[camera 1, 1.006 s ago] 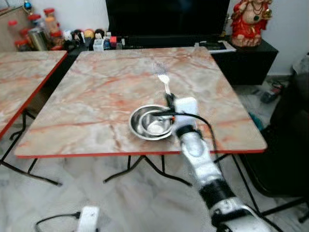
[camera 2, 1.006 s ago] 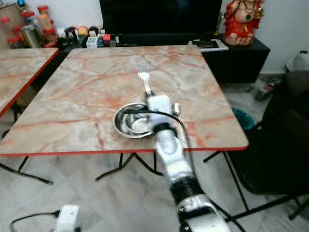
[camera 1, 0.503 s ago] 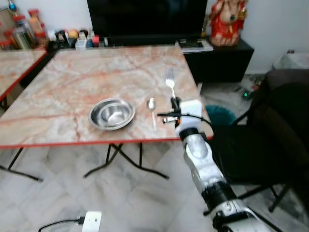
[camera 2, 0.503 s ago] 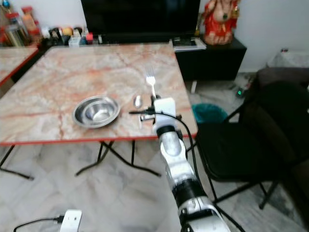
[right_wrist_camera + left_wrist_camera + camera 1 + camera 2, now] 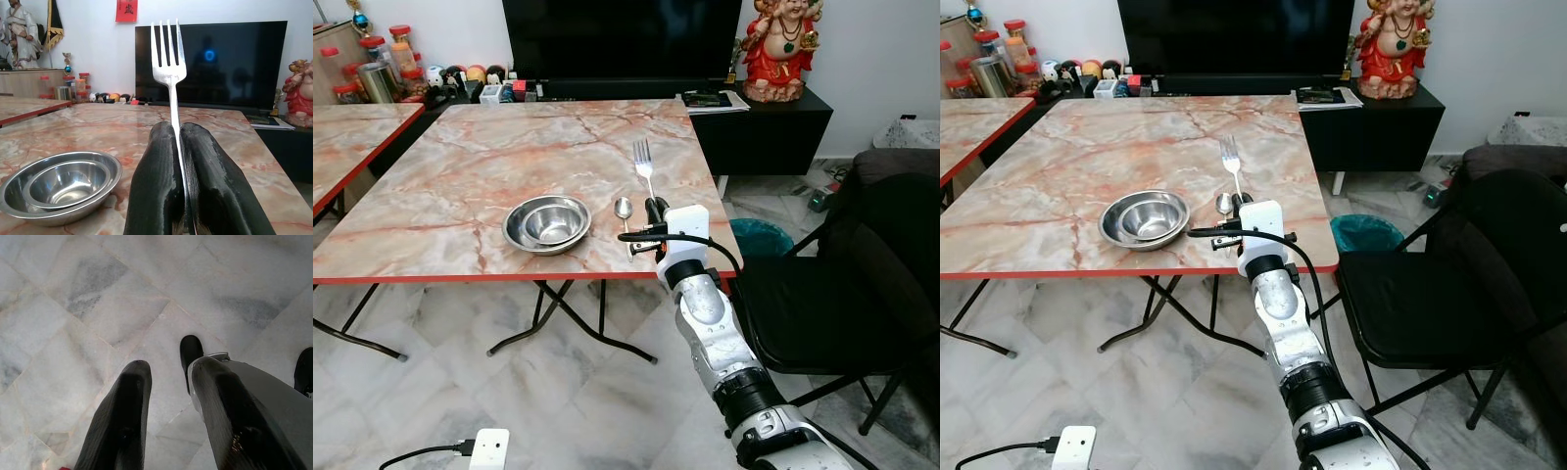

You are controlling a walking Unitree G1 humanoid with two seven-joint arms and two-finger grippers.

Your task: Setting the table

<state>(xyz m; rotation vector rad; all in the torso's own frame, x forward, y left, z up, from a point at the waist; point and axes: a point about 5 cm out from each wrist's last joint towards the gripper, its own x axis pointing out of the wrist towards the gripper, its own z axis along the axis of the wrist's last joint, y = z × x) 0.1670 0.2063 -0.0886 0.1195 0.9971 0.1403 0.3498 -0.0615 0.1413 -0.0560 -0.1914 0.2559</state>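
While pinched upright between the closed right pincer's (image 5: 182,196) fingers, fork (image 5: 168,63), tines above the table (image 5: 460,176).

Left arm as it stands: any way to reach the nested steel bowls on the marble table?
Probably not: the left pincer hangs open, pointing at the floor, away from the nested steel bowls. The marble table around them holds a spoon.

Marble table (image 5: 460,196) (bowls (image 5: 546,222), spoon (image 5: 624,209))
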